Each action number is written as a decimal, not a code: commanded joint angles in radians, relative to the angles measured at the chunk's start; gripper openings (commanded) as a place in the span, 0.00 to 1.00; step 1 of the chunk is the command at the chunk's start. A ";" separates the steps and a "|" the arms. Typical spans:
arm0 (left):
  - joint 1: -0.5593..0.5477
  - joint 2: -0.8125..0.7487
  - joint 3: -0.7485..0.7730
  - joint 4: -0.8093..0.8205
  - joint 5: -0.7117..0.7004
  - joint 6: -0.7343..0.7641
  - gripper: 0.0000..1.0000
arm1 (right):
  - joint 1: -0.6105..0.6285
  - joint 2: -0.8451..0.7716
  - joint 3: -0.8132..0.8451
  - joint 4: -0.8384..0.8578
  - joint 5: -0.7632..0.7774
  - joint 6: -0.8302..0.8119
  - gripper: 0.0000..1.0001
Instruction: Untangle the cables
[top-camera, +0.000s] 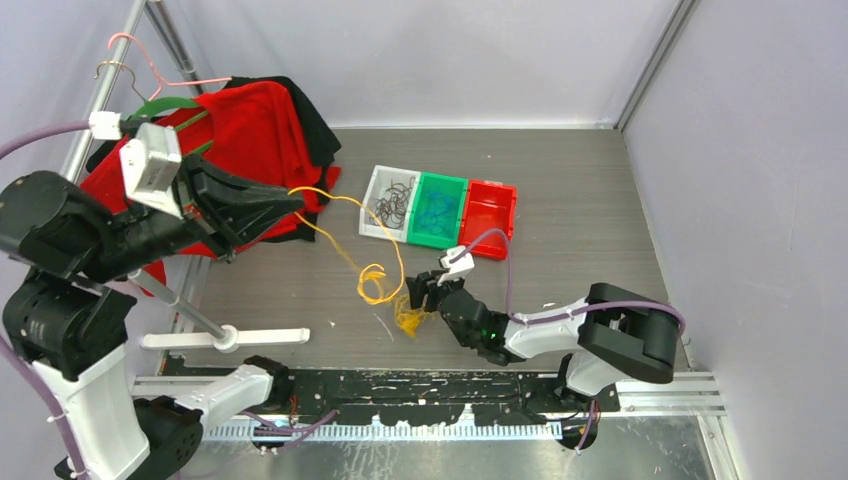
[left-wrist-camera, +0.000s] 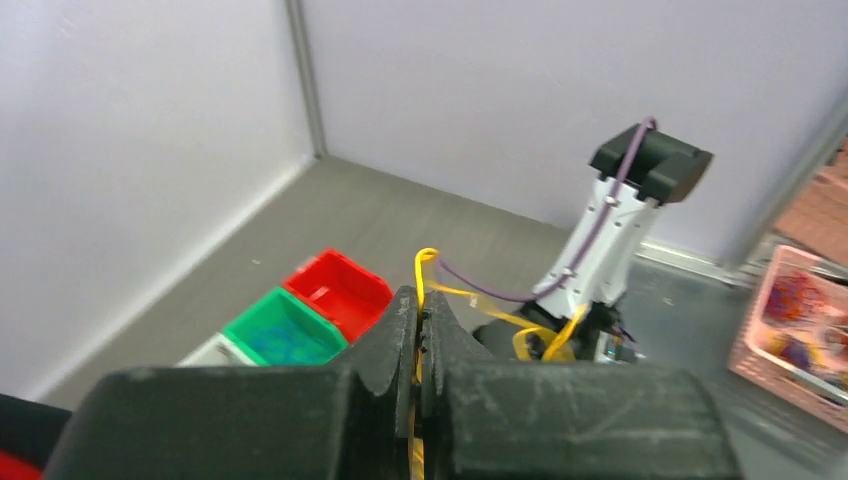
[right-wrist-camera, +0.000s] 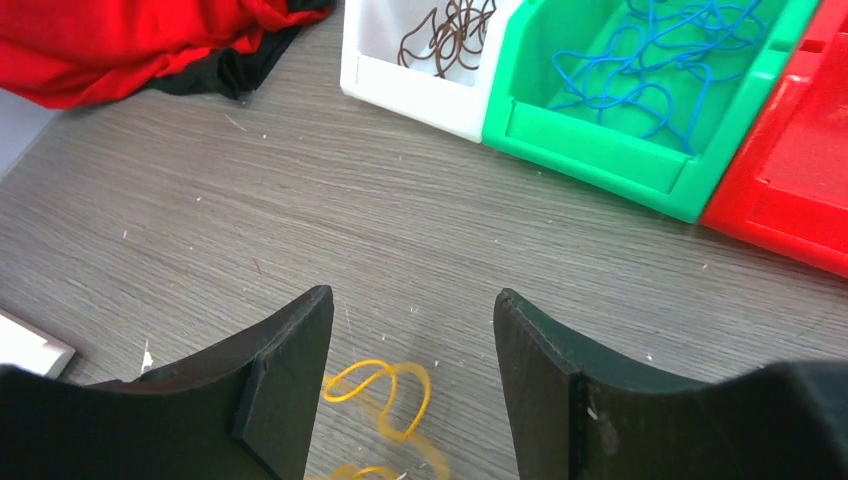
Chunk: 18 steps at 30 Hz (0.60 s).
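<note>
The yellow cable (top-camera: 372, 283) looks light, limp and springy, likelier to snag than to resist. It runs from the raised left pincer (top-camera: 296, 200), which is clamped on it, down to a knotted clump (top-camera: 410, 318) on the table (top-camera: 560, 200). The right pincer (top-camera: 425, 290) hovers over the clump, spread apart. The best grip is probably just beside the clump.

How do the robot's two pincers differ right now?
The left pincer is shut on the yellow cable and held high above the table; the right pincer stands open, holding nothing, low over that cable's tangled end. Both have dark fingers.
</note>
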 joint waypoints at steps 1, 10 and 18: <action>0.002 0.007 0.060 0.017 -0.132 0.112 0.00 | -0.002 -0.069 -0.035 0.077 0.050 0.042 0.65; 0.002 0.012 0.080 0.013 -0.182 0.156 0.00 | -0.011 -0.122 -0.071 0.074 0.032 0.068 0.51; 0.002 -0.041 -0.083 0.008 -0.148 0.191 0.00 | -0.012 -0.321 0.163 -0.184 -0.219 -0.107 0.69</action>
